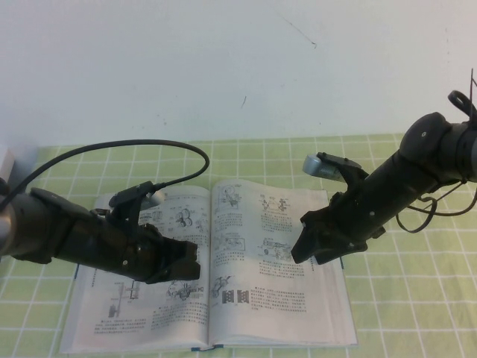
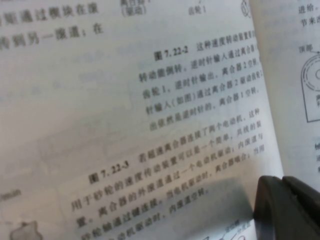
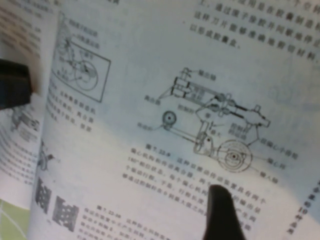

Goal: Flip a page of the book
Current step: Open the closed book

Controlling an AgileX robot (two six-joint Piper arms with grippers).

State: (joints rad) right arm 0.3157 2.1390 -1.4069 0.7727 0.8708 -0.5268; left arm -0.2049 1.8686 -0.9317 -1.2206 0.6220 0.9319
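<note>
The book (image 1: pixel 262 312) lies open on the green checked cloth, white pages with black machine drawings and text. My left gripper (image 1: pixel 188 267) is shut and sits low over the left page (image 2: pixel 150 100) near the spine, its two fingers (image 2: pixel 290 210) pressed together. My right gripper (image 1: pixel 307 250) hovers open just above the right page (image 1: pixel 279 294), toward that page's outer half. In the right wrist view a single dark finger (image 3: pixel 220 212) stands over the printed page (image 3: pixel 175 65), and nothing is held. The left gripper's dark tip (image 3: pixel 12 82) shows beyond the spine.
Green checked cloth (image 1: pixel 417 298) covers the table around the book. A white wall rises behind. A black cable (image 1: pixel 149 145) arcs from the left arm over the book's far left corner. A pale object (image 1: pixel 6 160) sits at the far left edge.
</note>
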